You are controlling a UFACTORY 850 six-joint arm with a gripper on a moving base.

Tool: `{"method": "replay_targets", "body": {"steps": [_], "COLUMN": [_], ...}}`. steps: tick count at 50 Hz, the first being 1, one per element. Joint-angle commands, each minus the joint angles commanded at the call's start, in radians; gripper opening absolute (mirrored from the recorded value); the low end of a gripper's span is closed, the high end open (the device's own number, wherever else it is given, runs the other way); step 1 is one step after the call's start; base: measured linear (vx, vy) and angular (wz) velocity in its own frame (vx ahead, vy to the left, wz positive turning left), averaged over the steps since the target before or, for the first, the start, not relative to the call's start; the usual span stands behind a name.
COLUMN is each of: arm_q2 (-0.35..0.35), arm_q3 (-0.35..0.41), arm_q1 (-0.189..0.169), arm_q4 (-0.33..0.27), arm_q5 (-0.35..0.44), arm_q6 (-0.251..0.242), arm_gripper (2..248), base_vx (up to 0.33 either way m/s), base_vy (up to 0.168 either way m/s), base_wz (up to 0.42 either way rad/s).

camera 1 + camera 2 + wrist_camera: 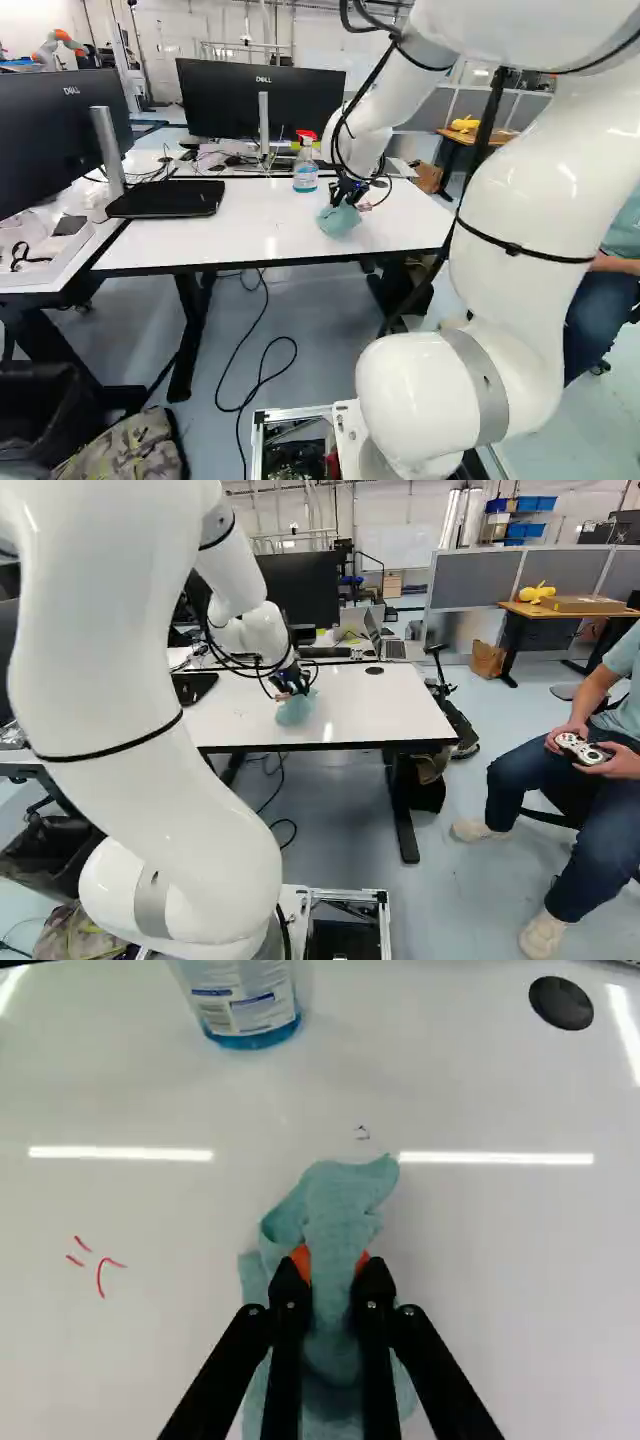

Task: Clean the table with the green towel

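Over the white table (220,245) the gripper (346,201) is squeezing the green towel (335,1205) between its two fingers, and a spray bottle (306,172) is standing ahead of them

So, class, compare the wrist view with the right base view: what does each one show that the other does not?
Only the wrist view: the bottle of blue liquid, the red marks and the gripper's orange pads.

Only the right base view: the arm, a monitor, an open laptop and a yellow object.

Both: the towel held in the gripper, the white table and its black disc.
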Motion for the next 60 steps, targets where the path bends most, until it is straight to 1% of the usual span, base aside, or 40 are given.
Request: {"method": "replay_targets", "body": {"steps": [5,24,35,49,54,60], "arm_q2": [0.021,0.021,0.008,-0.037,-0.057,-0.084], "arm_q3": [0.008,0.008,-0.005,-0.055,-0.078,-0.109], "arm_q1": [0.002,0.001,-0.015,-0.054,-0.061,-0.061], "arm_q4": [0.000,0.000,0.000,0.000,0.000,0.000], "arm_q5": [-0.016,-0.016,-0.013,0.073,0.096,0.124], "arm_q6": [0.000,0.000,0.000,0.000,0.000,0.000], "arm_gripper": [57,57,57,57,57,57], "base_vx": [0.000,0.000,0.000,0.000,0.000,0.000], "base_vy": [0.000,0.000,0.000,0.000,0.000,0.000], "base_wz": [0.000,0.000,0.000,0.000,0.000,0.000]}}
